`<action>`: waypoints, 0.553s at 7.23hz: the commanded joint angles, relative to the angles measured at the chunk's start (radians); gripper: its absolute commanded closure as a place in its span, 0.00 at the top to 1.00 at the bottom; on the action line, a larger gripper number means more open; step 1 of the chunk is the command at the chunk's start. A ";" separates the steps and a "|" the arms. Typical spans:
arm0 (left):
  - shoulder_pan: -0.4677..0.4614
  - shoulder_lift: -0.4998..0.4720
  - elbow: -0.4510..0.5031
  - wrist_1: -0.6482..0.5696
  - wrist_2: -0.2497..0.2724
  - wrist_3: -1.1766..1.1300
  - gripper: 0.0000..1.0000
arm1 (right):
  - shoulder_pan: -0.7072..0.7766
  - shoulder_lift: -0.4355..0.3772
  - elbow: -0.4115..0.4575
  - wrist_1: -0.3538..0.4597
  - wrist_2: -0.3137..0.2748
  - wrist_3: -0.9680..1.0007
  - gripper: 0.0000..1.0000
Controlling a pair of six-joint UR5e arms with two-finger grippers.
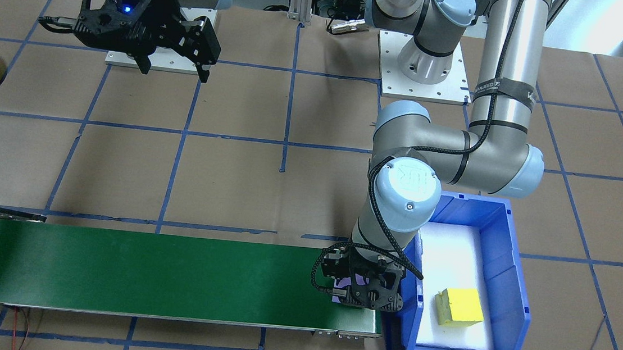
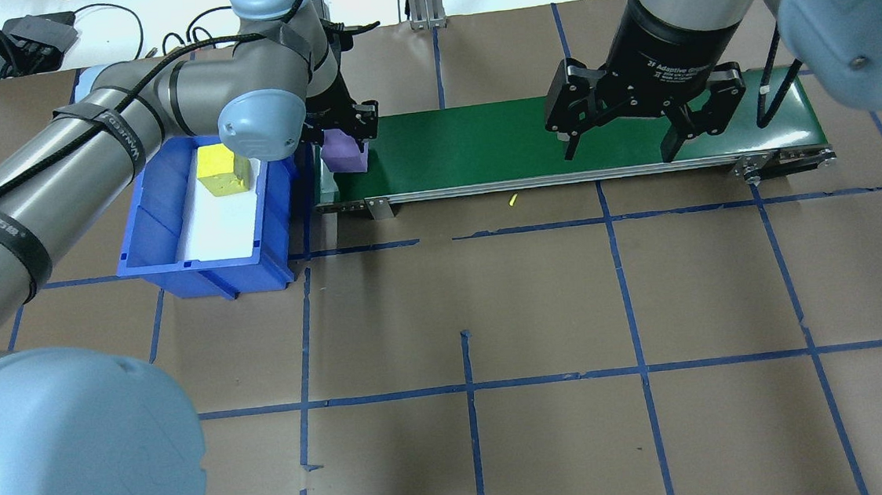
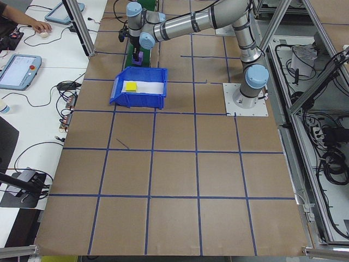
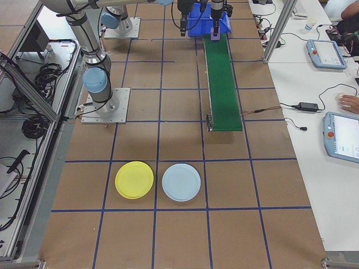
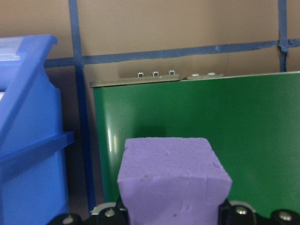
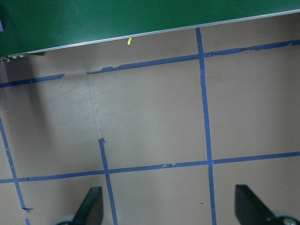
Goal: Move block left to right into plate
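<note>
Left tool clamped on purple foam block over green belt's left end | right tool spread apart, empty | yellow plate far right.

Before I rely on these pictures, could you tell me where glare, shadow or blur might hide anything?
Left wrist view: the purple block fills the foreground, slightly soft, a bright streak on the green belt. Overhead view: arm joints loom large and blurred in the corners. Right wrist view: a soft shadow falls across the brown paper; both fingertips are dark.
</note>
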 commanded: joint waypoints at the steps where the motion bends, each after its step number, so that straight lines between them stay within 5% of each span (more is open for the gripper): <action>1: -0.001 0.000 -0.018 0.025 -0.002 -0.010 1.00 | 0.001 0.000 0.000 0.000 0.000 0.000 1.00; 4: 0.004 0.093 0.007 -0.043 -0.011 -0.011 1.00 | 0.002 0.000 0.001 0.000 0.000 0.000 1.00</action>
